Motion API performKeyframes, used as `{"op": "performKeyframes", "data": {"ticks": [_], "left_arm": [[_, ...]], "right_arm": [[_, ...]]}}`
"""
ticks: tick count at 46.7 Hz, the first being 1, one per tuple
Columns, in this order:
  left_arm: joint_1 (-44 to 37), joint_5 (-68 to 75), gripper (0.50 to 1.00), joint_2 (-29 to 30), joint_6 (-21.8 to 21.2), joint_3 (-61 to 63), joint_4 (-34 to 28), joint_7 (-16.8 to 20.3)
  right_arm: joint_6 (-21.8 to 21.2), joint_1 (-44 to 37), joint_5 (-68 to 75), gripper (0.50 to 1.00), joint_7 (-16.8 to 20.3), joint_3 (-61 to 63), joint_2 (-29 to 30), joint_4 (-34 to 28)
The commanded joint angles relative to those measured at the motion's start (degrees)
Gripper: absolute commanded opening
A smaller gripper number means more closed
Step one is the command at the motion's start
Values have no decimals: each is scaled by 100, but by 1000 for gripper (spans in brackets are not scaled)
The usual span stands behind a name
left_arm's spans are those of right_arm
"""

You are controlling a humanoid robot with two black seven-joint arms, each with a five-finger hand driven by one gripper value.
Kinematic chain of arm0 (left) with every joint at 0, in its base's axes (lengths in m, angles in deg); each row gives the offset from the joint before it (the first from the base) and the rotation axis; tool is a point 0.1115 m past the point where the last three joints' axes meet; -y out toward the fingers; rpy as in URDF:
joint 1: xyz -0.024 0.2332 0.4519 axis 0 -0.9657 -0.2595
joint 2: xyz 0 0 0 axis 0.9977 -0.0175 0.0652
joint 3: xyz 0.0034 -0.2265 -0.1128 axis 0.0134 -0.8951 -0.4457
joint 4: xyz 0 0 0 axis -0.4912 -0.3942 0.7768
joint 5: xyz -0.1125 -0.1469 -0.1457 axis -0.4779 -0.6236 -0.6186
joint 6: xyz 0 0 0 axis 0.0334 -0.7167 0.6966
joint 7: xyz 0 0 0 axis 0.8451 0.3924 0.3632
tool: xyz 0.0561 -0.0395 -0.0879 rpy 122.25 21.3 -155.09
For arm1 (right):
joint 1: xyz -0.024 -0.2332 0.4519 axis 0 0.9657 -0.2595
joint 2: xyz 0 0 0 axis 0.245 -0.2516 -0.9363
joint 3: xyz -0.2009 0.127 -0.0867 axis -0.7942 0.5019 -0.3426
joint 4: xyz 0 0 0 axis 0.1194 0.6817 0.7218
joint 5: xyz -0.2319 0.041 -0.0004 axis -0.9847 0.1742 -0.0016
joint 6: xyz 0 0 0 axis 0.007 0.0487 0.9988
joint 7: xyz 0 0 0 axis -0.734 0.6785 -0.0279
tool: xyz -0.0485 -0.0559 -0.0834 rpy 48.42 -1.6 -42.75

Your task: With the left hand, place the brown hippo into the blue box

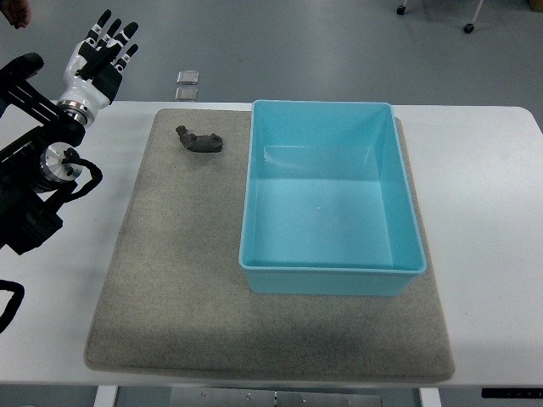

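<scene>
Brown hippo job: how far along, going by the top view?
Nothing done yet. The brown hippo lies on the grey mat, left of the blue box, whose inside shows nothing in it. In hand: nothing; the left robot hand is raised at the table's far left corner, fingers spread, well clear of the hippo. Left: reach, grasp, carry over the box wall, release. The right arm is not in view.

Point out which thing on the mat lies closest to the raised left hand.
The brown hippo, at the mat's far left corner. It lies closer to the left hand than the blue box, which sits to the hippo's right.
</scene>
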Motion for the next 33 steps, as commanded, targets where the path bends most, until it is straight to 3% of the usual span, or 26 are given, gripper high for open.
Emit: {"op": "performKeyframes", "data": {"ticks": [1, 12, 33], "left_arm": [[1, 0, 996, 0, 53, 1, -5, 0], [1, -9, 996, 0, 255, -8, -5, 0], [45, -9, 996, 0, 256, -8, -40, 0]], "right_arm": [[0, 0, 0, 936, -7, 0, 0, 0], [0, 9, 0, 936, -7, 0, 0, 0], [0, 0, 0, 936, 2, 0, 0, 0]]}}
